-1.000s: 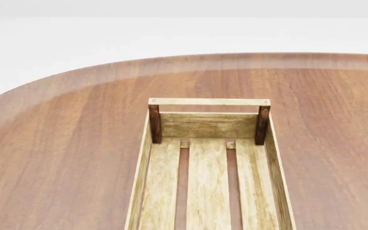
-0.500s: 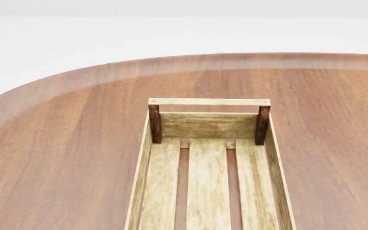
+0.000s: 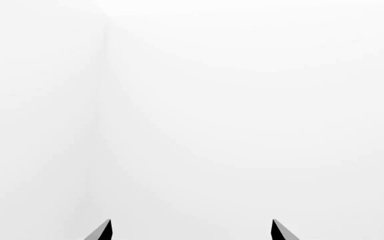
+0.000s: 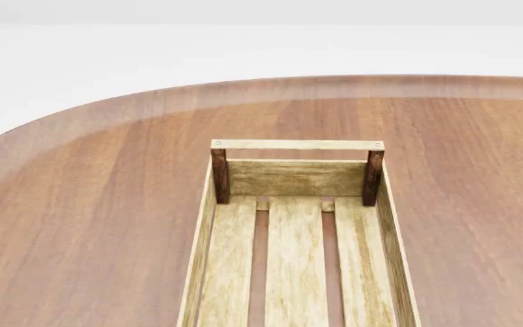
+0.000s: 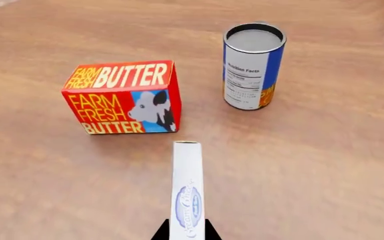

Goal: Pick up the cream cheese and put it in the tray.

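The worktop point(image 4: 88, 225) carries the tray point(image 4: 295, 178), lying lengthwise away from the robot, its slatted floor bare. No arm shows above it. The butter box point(image 5: 123, 97) and the can point(image 5: 253, 66) stand well apart on the wood. The cream cheese point(image 5: 186, 190) sits edge-up, clamped between the tips of the right end effector point(image 5: 186, 235), long axis pointing straight out ahead, so this arm has the carry. The left end effector point(image 3: 190, 231) is spread apart, facing blank white.

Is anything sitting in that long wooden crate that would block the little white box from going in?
Nothing visible does: the light wooden slatted tray shows only bare slats in the head view. The thin white cream cheese box stands between the right gripper's fingertips.
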Robot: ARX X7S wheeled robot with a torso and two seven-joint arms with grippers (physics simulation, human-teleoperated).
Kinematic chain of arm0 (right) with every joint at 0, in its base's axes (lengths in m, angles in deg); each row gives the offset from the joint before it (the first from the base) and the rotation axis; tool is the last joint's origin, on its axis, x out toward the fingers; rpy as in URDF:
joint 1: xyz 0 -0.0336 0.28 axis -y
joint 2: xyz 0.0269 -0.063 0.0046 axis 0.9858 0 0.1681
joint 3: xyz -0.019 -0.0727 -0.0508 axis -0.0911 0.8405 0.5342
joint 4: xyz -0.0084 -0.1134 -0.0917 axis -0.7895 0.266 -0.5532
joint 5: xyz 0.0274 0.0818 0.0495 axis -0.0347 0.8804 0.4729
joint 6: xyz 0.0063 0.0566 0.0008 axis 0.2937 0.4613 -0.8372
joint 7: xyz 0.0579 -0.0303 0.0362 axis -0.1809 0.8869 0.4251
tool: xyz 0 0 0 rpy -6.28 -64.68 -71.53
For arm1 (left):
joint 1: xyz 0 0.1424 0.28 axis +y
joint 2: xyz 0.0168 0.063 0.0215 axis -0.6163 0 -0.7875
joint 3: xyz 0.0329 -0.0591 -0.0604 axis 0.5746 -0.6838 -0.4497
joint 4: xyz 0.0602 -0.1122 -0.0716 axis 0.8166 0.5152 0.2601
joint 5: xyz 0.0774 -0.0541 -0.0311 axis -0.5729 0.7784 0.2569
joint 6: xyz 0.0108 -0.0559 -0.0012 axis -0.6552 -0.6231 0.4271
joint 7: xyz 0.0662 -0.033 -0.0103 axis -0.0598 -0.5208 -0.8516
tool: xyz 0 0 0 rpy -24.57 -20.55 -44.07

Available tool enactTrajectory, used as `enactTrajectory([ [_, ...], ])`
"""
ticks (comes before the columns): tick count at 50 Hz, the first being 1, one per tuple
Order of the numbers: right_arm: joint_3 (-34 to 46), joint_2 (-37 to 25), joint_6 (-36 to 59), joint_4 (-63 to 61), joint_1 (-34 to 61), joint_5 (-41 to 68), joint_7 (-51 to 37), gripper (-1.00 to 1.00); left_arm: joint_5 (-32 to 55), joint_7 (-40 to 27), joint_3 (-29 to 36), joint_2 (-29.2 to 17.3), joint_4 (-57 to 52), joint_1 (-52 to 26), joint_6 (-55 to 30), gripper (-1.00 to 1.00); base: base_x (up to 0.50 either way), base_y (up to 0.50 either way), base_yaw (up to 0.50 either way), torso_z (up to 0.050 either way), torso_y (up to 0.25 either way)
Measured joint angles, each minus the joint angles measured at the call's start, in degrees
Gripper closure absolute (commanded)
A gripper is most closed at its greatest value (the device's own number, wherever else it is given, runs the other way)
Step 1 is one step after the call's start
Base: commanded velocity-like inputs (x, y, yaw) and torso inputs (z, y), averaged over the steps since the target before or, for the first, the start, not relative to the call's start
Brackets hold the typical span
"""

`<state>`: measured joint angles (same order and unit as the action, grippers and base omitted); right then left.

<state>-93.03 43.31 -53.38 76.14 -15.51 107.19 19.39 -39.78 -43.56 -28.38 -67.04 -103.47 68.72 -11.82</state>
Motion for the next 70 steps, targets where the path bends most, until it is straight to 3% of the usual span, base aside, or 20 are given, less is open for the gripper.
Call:
enactTrajectory([
  [31, 1.2, -2.1, 3.9, -21.9, -5.6, 0.4, -5.0, 1.0, 0.0, -0.4, 0.0, -0.3, -0.4, 0.2, 0.0, -1.0, 0.0, 0.0, 0.0, 0.0, 0.0],
  [70, 7.3, -11.2, 12.1, -25.9, 2.9, -0.5, -8.0, 1.0, 0.1, -0.6, 0.4, -0.4, -0.1, -0.3, -0.2, -1.0, 0.0, 0.0, 0.0, 0.0, 0.001],
])
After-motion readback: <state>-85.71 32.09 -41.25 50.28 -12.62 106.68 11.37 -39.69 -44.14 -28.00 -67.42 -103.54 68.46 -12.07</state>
